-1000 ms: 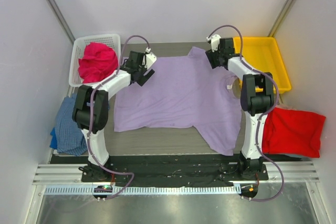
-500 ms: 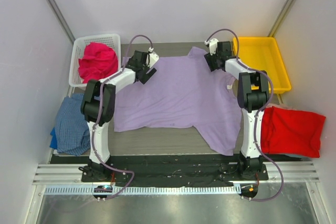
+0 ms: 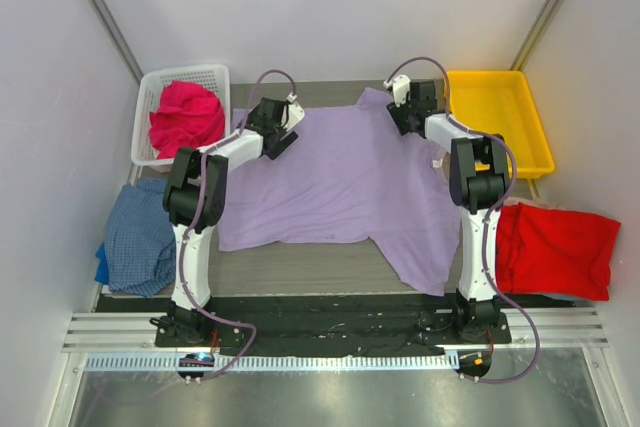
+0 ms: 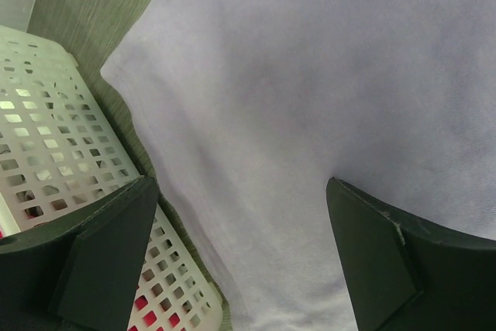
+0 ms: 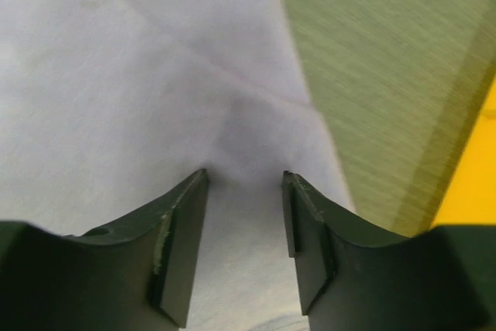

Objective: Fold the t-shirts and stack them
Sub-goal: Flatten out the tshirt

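The lavender-purple t-shirt [image 3: 340, 177] lies spread flat on the table. My left gripper [image 3: 280, 140] hangs wide open just above its far left corner [image 4: 310, 75], beside the basket; nothing is between its fingers [image 4: 239, 184]. At the far right sleeve [image 5: 116, 75] my right gripper [image 3: 402, 117] presses its tips into the cloth. Its jaws [image 5: 245, 174] stand partly apart, with a low ridge of cloth rising between them. The red t-shirt [image 3: 555, 247] lies at the right. The magenta-pink one [image 3: 185, 117] fills the basket, and the blue checked one [image 3: 135, 242] lies at the left.
The white mesh basket [image 3: 215, 75] stands at the back left, its wall [image 4: 46, 137] close to my left finger. The yellow tray [image 3: 500, 112] stands at the back right, its edge [image 5: 473, 184] just right of my right gripper. Grey-green table [image 5: 387, 52] shows between them.
The left gripper has slid right along the shirt's far edge, still wide open. The right gripper has come down onto the sleeve and its jaws have narrowed.
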Controlling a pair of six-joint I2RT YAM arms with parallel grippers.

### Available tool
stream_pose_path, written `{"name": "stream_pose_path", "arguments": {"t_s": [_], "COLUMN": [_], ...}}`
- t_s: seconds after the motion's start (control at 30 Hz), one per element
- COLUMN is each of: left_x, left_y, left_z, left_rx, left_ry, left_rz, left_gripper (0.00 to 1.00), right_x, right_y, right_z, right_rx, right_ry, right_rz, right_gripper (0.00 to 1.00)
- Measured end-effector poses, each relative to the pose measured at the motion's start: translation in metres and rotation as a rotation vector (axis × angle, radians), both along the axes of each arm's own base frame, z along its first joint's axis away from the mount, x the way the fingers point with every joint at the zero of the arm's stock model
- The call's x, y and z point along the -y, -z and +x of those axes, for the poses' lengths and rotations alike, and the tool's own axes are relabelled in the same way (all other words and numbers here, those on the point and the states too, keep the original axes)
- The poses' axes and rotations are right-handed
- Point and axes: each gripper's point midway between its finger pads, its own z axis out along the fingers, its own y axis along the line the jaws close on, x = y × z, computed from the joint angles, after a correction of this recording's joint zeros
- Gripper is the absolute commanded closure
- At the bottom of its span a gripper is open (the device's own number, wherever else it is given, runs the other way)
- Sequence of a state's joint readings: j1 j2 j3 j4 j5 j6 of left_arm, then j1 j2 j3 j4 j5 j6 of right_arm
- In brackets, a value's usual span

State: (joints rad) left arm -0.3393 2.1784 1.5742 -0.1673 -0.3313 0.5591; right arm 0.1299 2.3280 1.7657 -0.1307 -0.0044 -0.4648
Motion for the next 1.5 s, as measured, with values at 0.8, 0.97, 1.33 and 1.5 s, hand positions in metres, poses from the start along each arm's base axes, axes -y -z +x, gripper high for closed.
{"name": "stream_pose_path", "arguments": {"t_s": [0.8, 0.97, 1.33, 1.5], "left_x": [-0.008, -0.008, -0.010, -0.009], "left_y": [0.000, -0.003, -0.011, -0.010], "left_z": [-0.011, -0.012, -0.012, -0.013], "left_rx": [-0.007, -0.005, 0.006, 0.006], "left_ry": [0.007, 0.009, 0.015, 0.010], "left_rz": [0.036, 0.039, 0.048, 0.043], "left_gripper": [0.05, 0.05, 0.05, 0.05], "right_x": [-0.034, -0.041, -0.051, -0.043], "right_y": [0.004, 0.005, 0.006, -0.002], "right_z": [-0.042, -0.056, -0.088, -0.085], "right_rx": [-0.074, -0.093, -0.183, -0.192], "right_ry": [-0.167, -0.207, -0.276, -0.225], "right_rz": [-0.096, -0.128, -0.180, -0.207], "right_gripper": [0.59, 0.58, 0.53, 0.46]}}
